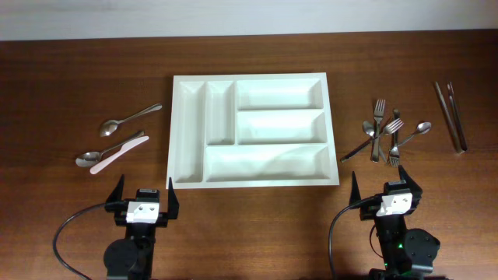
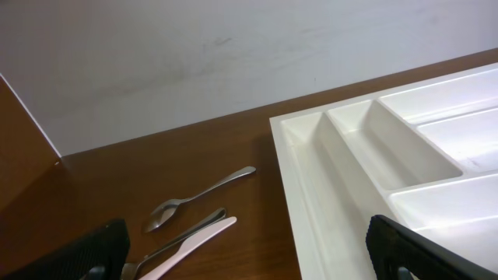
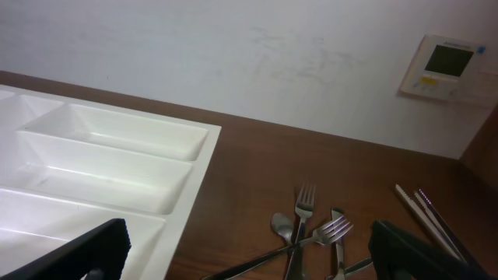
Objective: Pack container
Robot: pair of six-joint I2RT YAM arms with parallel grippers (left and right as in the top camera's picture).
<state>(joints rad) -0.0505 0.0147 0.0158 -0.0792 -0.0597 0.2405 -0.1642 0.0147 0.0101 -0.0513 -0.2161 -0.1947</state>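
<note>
The container (image 1: pixel 332 132), a large white cutlery tray with two narrow upright and three long horizontal compartments, lies in the middle of the table with nothing in it. It also shows in the left wrist view (image 2: pixel 311 179) and the right wrist view (image 3: pixel 194 202). Two spoons (image 1: pixel 128 119) (image 1: pixel 92 158) and a pale knife (image 1: pixel 118 154) lie left of it. A pile of forks and two spoons (image 1: pixel 385 136) lies to its right. My left gripper (image 1: pixel 145 198) is open and empty near the tray's front left corner. My right gripper (image 1: pixel 387 190) is open and empty in front of the pile.
Two long dark knives (image 1: pixel 450 115) lie at the far right, also in the right wrist view (image 3: pixel 432 214). A white wall runs behind the table, with a small control panel (image 3: pixel 443 66) on it. Both arm bases stand at the front edge.
</note>
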